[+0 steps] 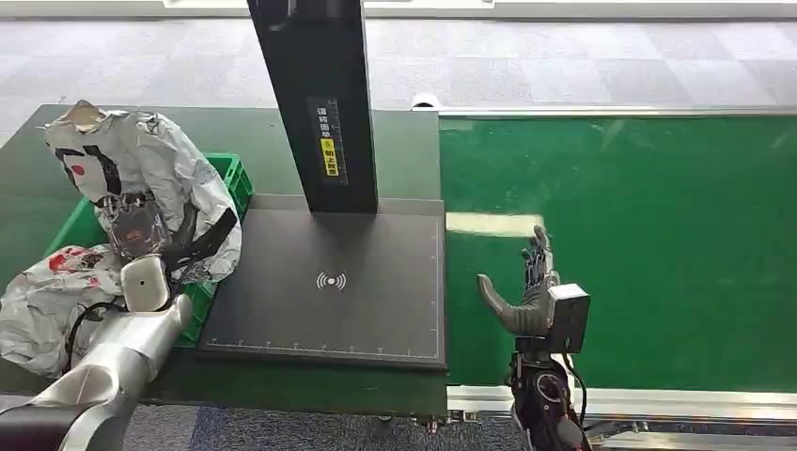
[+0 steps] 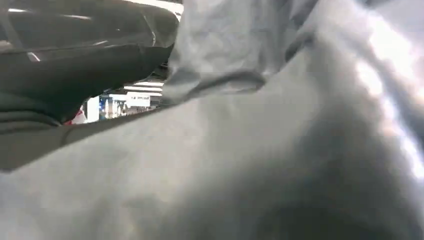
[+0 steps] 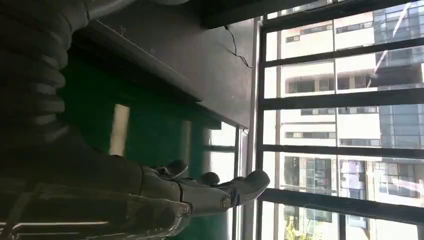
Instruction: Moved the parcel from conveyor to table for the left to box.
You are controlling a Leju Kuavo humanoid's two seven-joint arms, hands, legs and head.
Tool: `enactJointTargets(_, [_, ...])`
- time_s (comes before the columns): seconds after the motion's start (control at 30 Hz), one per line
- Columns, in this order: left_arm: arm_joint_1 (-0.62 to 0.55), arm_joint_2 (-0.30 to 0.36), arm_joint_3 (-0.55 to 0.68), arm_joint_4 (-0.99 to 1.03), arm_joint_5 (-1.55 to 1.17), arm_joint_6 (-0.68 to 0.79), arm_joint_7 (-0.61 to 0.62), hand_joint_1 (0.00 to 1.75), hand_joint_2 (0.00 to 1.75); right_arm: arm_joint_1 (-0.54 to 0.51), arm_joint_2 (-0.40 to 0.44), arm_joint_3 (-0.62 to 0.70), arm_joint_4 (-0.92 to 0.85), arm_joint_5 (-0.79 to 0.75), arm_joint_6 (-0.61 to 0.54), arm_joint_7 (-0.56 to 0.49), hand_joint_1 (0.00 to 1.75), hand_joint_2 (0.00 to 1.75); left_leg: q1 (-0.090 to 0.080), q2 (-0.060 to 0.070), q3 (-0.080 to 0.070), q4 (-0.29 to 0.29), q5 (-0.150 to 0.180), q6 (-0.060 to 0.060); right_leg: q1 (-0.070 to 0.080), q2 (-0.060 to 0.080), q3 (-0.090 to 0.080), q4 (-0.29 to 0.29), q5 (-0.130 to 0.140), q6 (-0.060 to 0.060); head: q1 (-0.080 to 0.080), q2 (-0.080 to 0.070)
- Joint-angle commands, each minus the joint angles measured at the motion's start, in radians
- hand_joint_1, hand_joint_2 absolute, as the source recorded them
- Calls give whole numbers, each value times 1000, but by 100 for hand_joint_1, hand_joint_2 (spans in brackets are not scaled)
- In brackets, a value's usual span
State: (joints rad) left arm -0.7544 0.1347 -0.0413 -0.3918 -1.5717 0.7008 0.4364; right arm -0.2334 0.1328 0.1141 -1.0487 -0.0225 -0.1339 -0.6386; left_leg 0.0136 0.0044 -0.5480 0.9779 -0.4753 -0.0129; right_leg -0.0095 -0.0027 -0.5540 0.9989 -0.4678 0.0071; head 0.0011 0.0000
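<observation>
silver parcel (image 1: 150, 178) (red-black print), green conveyor (image 1: 658, 244), green box (image 1: 230, 183)

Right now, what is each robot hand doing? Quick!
Left hand: reaching into the grey parcel over the green box; grip cannot be told.
Right hand: open, holding nothing, over the conveyor.

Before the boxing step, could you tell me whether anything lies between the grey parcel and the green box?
Nothing visible does: the grey parcel rests on top of the green box, whose rim shows beside it. A white bag lies at the box's near end.
</observation>
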Motion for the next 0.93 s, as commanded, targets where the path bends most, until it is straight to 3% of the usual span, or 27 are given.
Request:
enactJointTargets(0.03, [47,23,-90,-20,1,-3,11,0,0,-19,2,-24,13,4,6,4,0,175,0,1,-2,-1,1,1,0,1,-2,-1,1,0,0,0])
enactJointTargets(0.1, [47,23,-90,-20,1,-3,11,0,0,-19,2,-24,13,4,6,4,0,175,0,0,-1,-1,0,0,0,1,-1,0,0,0,0,0])
enactJointTargets(0.13, [76,28,-69,-116,1,-3,-3,0,0,-19,3,-26,11,7,7,4,0,175,0,1,-3,-2,2,1,0,1,-3,-2,2,0,0,0])
enactJointTargets(0.17, [149,6,45,-345,41,-3,-76,0,0,-18,4,-27,10,7,10,4,0,175,0,1,-1,-1,1,1,0,2,-2,-1,1,0,0,0])
enactJointTargets(0.23, [211,-39,206,-596,25,-3,-249,0,0,-16,6,-25,14,9,8,2,0,175,0,1,-3,-1,1,1,0,1,-3,-1,1,0,0,0])
enactJointTargets(0.43, [234,-33,220,-830,1,-3,-338,0,0,-31,-1,-19,48,0,1,-16,0,175,1,3,-7,1,0,1,1,4,-9,0,1,0,0,0])
enactJointTargets(0.67, [243,-56,252,-917,2,-3,-358,0,0,-40,-2,-14,63,-3,2,-20,0,175,0,2,-9,0,0,0,1,3,-10,0,1,0,0,0])
enactJointTargets(0.93, [217,-138,381,-978,1,-3,-589,0,0,-44,-13,-5,56,-33,-1,-60,0,175,0,1,-10,1,0,1,1,2,-10,0,1,0,0,0])
